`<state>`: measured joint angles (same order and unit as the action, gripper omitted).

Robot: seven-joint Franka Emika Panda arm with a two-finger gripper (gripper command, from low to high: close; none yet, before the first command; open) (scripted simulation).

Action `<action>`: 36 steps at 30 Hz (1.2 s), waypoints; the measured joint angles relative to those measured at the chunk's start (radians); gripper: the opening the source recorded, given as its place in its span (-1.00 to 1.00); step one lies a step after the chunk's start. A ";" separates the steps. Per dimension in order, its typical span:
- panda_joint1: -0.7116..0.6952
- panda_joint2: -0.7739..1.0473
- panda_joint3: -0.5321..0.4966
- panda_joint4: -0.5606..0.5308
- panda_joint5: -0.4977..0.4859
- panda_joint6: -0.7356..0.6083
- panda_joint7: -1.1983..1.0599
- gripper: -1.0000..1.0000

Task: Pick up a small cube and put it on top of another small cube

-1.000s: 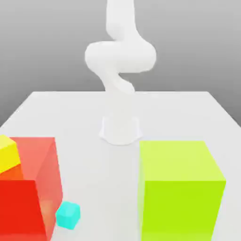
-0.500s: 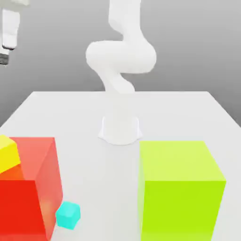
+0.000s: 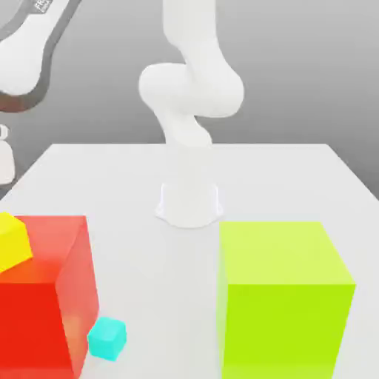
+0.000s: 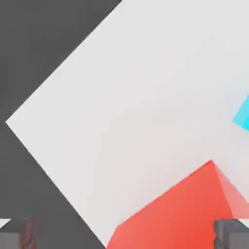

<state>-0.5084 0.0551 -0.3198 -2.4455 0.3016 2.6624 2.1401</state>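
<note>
So in the exterior view, the white robot arm (image 3: 191, 89) rises from the white table (image 3: 133, 185). A small turquoise cube (image 3: 107, 338) sits on the table just beside the big red cube (image 3: 44, 296), a small yellow cube (image 3: 13, 240) on top of that one, big lime-green cube (image 3: 281, 296) on the exterior view's right.

Hand view: the hand (image 4: 124, 234) has its fingers (image 4: 17, 233) spread wide apart with nothing between them, hanging over the red cube's corner, and a small sky-blue cube (image 4: 243, 116) sits on the table nearby.

The white table (image 3: 281, 181) carries the arm's round base (image 3: 189, 203) near its middle. Nearer the camera than the base, a big red cube (image 3: 44, 296) sits toward the exterior view's left and a big lime-green cube (image 3: 285, 296) toward its right. A small turquoise cube (image 3: 107, 338) lies just beside the red one.
</note>
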 joint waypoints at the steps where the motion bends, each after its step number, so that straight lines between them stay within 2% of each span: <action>1: 0.002 0.008 0.001 -0.019 -0.008 0.016 0.044 0.00; 5: 0.024 0.035 -0.011 -0.098 -0.039 0.076 0.219 0.00; 9: 0.034 0.077 -0.061 -0.189 -0.124 0.114 0.370 0.00; 12: 0.001 0.169 -0.018 -0.188 -0.053 0.181 0.330 0.00; 14: -0.052 0.240 0.048 -0.174 0.014 0.234 0.281 0.00; 15: -0.083 0.275 0.086 -0.167 0.044 0.261 0.258 -1.00; 22: -0.094 0.283 0.098 -0.166 0.048 0.270 0.256 -1.00; 28: -0.012 0.094 -0.027 -0.204 -0.153 0.129 0.396 -1.00; 36: -0.011 0.013 -0.006 -0.082 -0.255 0.016 0.080 -1.00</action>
<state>-0.5197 0.0684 -0.3262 -2.5276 0.0471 2.6783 2.2203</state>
